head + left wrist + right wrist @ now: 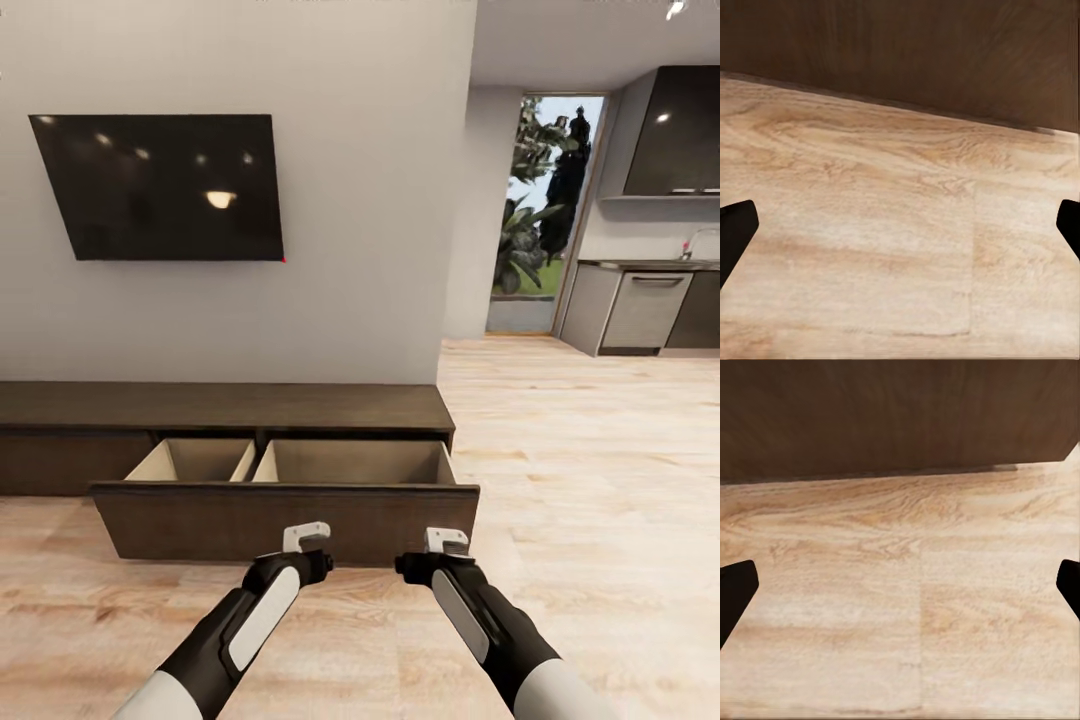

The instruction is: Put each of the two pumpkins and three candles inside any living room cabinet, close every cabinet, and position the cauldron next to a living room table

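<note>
Both arms reached forward and down before the cabinet (230, 405), left gripper (305, 537) and right gripper (446, 541) spread wide, empty, open drawer (285, 520) front facing them, television (160, 187) above the cabinet in head view, floor (870, 240) close in wrist views.

The cabinet (220, 408) runs out of the head view at the left edge, so its full length cannot be told. Its pulled-out drawer (285, 520) hides its own near inner floor behind the front panel. In each wrist view only the dark fingertips (736, 232) (736, 589) of the tool show at the side edges, the rest cut off. Both arms leave the head view at the near edge.
</note>
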`<state>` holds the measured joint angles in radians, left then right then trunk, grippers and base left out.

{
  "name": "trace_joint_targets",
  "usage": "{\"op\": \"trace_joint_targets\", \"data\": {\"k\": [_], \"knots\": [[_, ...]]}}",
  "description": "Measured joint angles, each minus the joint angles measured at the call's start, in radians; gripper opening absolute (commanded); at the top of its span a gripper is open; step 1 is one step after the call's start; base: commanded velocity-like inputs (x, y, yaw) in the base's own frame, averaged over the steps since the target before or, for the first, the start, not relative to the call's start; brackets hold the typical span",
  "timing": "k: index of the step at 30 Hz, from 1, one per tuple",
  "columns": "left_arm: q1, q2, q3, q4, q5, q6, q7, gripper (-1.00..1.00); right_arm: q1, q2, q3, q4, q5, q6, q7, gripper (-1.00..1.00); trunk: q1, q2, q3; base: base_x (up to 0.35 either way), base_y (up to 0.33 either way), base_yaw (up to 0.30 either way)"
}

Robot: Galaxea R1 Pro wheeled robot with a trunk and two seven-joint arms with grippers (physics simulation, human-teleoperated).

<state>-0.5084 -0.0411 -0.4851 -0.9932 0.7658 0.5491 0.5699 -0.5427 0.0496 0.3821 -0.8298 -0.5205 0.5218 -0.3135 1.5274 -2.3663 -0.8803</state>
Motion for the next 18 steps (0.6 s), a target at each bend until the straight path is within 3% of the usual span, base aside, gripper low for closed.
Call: {"op": "trace_joint_targets", "data": {"k": [8,18], "knots": [[0.000,0.002,0.000,-0.012,-0.002,0.045,0.000,1.00,0.000,0.003,-0.002,0.045,-0.004,-0.025,0.001,1.00,0.000,0.000,0.000,-0.049,-0.025,0.000],[0.000,0.002,0.001,-0.012,-0.005,0.047,0.000,1.00,0.000,0.006,-0.003,0.077,0.003,-0.025,0.002,1.00,0.000,0.000,0.000,-0.002,-0.001,0.000]]}}
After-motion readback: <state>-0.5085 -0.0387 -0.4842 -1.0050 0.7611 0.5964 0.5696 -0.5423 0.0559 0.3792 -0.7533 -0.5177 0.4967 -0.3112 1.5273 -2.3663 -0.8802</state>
